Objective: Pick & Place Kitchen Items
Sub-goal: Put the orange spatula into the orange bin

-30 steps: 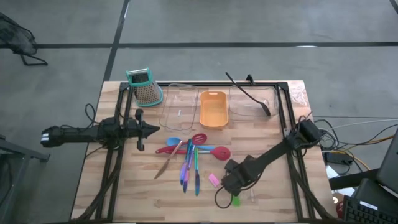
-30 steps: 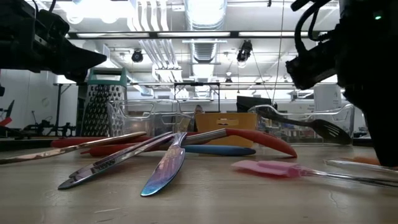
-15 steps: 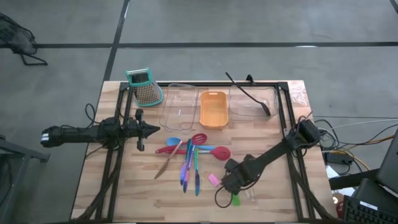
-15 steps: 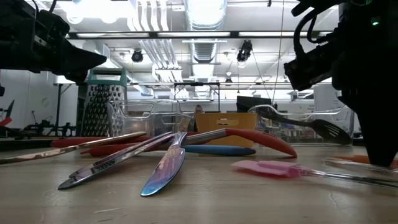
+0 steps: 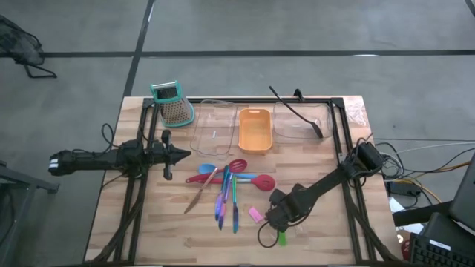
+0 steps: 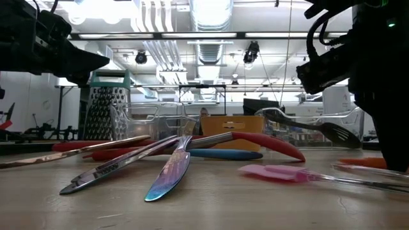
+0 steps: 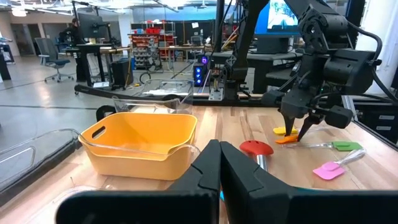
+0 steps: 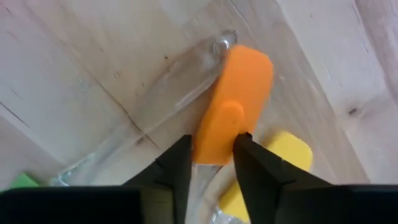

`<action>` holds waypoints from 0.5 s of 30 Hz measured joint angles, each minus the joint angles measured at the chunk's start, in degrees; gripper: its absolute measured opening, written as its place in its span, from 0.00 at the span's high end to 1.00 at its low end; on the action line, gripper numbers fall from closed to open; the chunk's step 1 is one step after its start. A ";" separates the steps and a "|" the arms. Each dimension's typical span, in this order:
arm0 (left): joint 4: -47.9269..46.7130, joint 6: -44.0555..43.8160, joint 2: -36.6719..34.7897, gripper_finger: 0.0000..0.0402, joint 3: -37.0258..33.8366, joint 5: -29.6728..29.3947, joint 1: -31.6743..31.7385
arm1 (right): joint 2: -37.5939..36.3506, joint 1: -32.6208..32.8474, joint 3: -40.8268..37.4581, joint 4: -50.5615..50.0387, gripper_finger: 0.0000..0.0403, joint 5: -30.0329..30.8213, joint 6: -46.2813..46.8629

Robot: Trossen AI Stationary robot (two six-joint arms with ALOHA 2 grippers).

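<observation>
Nearest, the right claw (image 8: 210, 163) is pinching the small orange piece (image 8: 235, 102) low over the bench (image 5: 326, 231), with pink (image 5: 254, 215) and green (image 5: 281, 238) pieces just beside it. Farther in, red, blue and stick utensils (image 5: 226, 189) are lying in a loose cluster. Beyond, the left claw (image 5: 187, 155), fully closed and empty, is hovering near the clear tray (image 5: 212, 126).

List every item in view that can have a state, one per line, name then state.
right gripper: shut on the orange piece, down at the table's near right
orange piece: pinched between the fingers, clear handle on the wood
left gripper: shut, empty, hovering at the table's left
orange tray: upright, empty
long black spoon: lying across the right clear tray
grater: standing upright
</observation>
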 joint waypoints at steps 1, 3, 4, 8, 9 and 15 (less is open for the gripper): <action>0.00 0.00 0.00 0.99 0.00 -0.01 0.00 | 0.00 0.02 0.02 -0.27 0.78 -0.04 -0.26; 0.00 0.00 0.00 0.99 0.00 0.00 0.00 | -0.06 0.02 0.21 -0.73 0.83 -0.05 -0.84; 0.00 0.00 0.00 0.99 0.02 0.01 0.00 | -0.07 0.02 0.24 -0.80 0.86 -0.06 -1.20; 0.00 0.00 0.00 0.99 0.00 0.00 0.00 | -0.44 0.05 0.51 -1.08 0.91 0.69 -1.96; -0.01 0.00 0.00 0.99 0.01 -0.01 0.00 | -0.56 0.06 0.65 -1.18 0.91 0.90 -2.15; 0.00 0.00 0.00 0.99 0.02 -0.01 0.00 | -2.15 0.07 0.94 -2.10 0.93 3.08 -2.42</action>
